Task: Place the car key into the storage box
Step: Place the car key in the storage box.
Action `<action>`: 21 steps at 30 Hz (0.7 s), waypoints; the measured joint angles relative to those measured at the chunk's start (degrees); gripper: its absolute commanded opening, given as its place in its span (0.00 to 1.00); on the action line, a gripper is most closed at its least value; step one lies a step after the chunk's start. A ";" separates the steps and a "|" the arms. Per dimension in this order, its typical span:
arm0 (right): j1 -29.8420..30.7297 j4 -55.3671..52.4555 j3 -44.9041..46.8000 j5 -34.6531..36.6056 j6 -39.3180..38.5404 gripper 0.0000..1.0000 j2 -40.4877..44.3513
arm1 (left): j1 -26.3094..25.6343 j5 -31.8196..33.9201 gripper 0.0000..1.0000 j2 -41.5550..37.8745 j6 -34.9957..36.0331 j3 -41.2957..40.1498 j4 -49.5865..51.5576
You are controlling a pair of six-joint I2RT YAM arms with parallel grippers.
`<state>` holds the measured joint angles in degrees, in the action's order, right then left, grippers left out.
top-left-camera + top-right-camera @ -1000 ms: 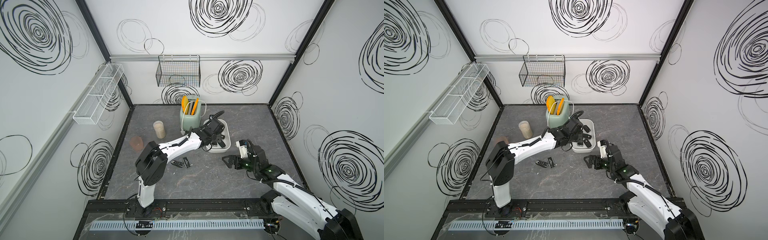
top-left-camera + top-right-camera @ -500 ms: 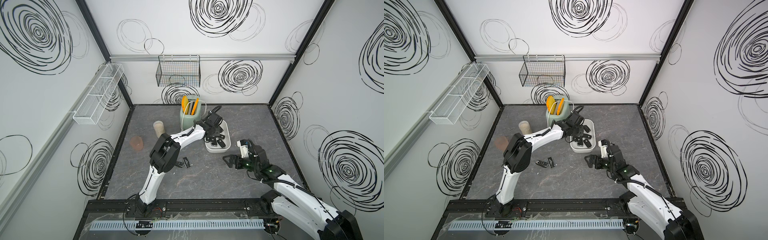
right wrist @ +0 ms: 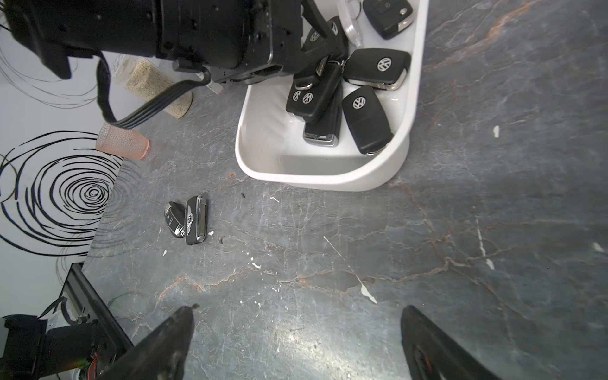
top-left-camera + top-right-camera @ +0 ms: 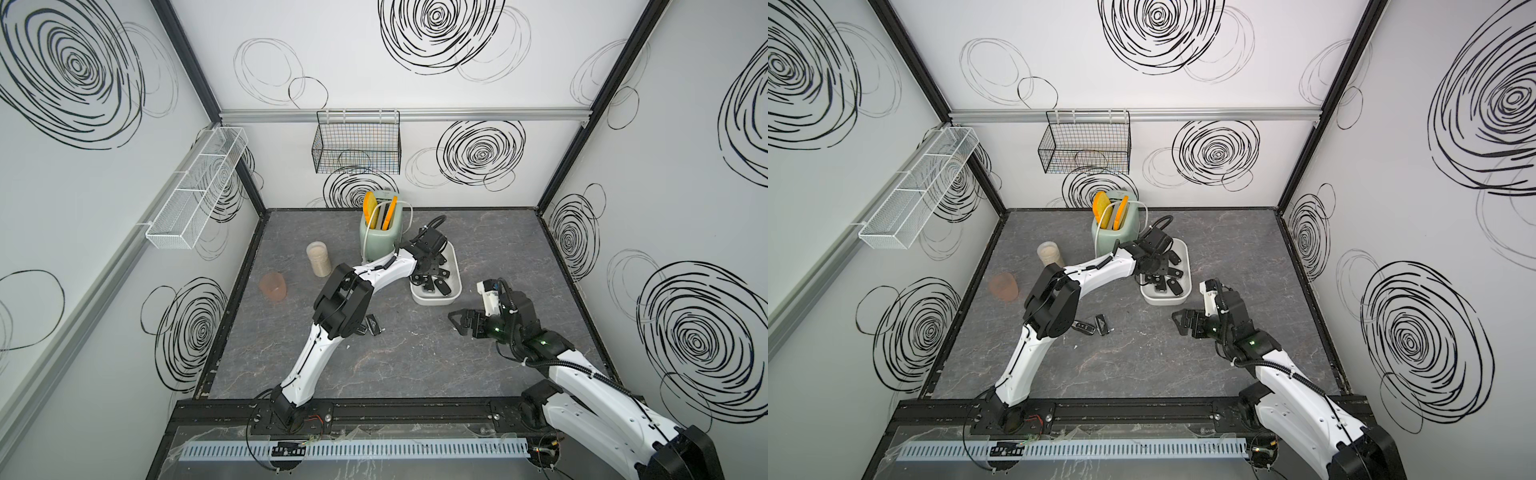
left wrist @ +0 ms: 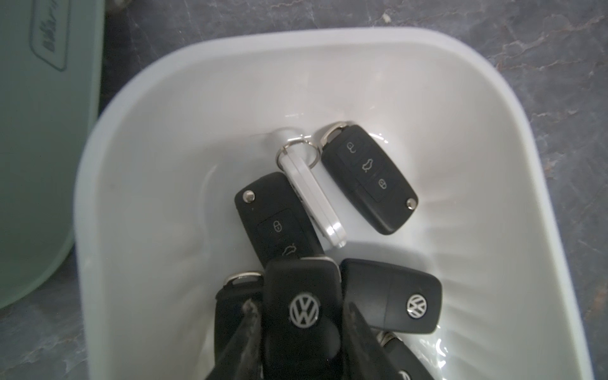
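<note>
The left jaws are clamped on a black car key (image 5: 302, 312) with a VW badge, held within the rim of the white storage box (image 5: 296, 38), over the other keys (image 5: 368, 177) heaped there. The box sits at 4 o'clock of the green toaster (image 4: 380, 243). The right jaws stand wide apart above the bare table (image 3: 362, 246), at 5 o'clock of the box. Two more keys (image 3: 187, 220) lie at 8 o'clock.

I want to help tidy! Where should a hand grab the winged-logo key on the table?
Probably from straight above, pinching the winged-logo key by its two short ends: it lies flat, and a second key sits against one long side, leaving no room there.
</note>
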<state>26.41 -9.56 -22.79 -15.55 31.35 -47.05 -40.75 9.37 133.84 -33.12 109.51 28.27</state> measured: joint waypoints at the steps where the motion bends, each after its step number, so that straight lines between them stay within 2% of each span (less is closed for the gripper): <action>1: -0.15 -0.26 -0.17 0.50 -0.02 0.99 -0.35 | 0.07 0.00 0.42 0.00 0.00 0.04 0.00; 5: -1.42 -1.09 -2.75 3.04 -0.39 0.98 -4.17 | 0.33 -0.17 0.58 0.26 0.11 0.94 0.22; 7: -2.05 -1.11 -4.55 4.20 -0.83 0.93 -6.47 | 0.37 -0.26 0.65 0.26 0.09 1.38 0.33; 12: -3.67 -0.26 -9.03 5.66 -1.81 0.82 -12.44 | 0.33 -0.55 0.74 -0.46 0.13 0.90 -0.07; 16: -4.74 1.33 -12.79 6.56 -2.78 0.76 -18.91 | 0.37 -1.42 0.79 -6.27 -0.07 -6.03 -1.92; 21: -5.35 2.71 -16.70 7.52 -4.15 0.66 -26.62 | 0.55 -2.99 0.87 -19.78 -0.92 -19.15 -6.23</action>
<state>21.06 -6.85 -39.48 -8.03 27.20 -73.67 -40.21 6.37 114.06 -34.04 90.37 22.04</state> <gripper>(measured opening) 0.699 0.835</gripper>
